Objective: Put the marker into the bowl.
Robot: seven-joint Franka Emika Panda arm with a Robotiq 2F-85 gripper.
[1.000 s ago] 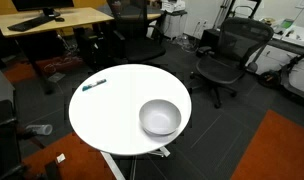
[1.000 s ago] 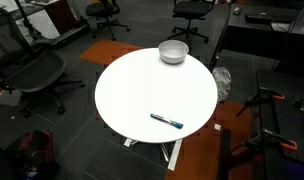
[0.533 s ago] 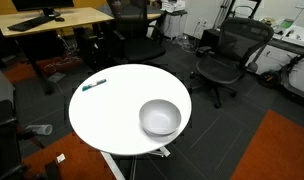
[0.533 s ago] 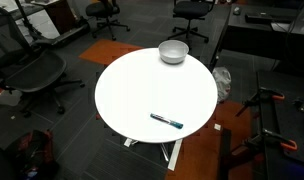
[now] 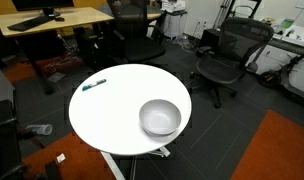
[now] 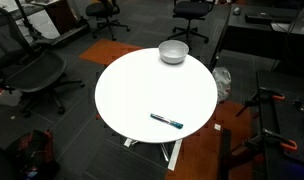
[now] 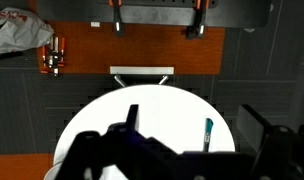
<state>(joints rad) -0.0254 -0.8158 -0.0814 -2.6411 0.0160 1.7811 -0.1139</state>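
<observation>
Closest to the wrist camera, the end effector point(image 7: 190, 115) shows as a dark blur hanging high above the round white counter point(image 7: 162, 118). Its two fingers are spread wide with nothing between them, so it is released and empty. The arm itself does not show in either exterior view. Below it lies the marker point(image 7: 208, 133), a slim teal stick flat on the counter. In both exterior views the marker point(image 5: 93, 85) point(image 6: 167, 121) sits by the rim on the far side from the bowl point(image 5: 160, 117), well apart from it. The bowl point(image 6: 173, 52) stands upright near its own edge of the counter and looks empty. Beyond the bowl are black office chairs point(image 5: 227, 55) and a wooden desk point(image 5: 52, 18). I'd say the task is only at the approach: nothing is gripped. The next move calls for dropping down over the marker, turning the fingers square across its length, closing on its middle, then lifting and carrying it the full way across to the bowl.
</observation>
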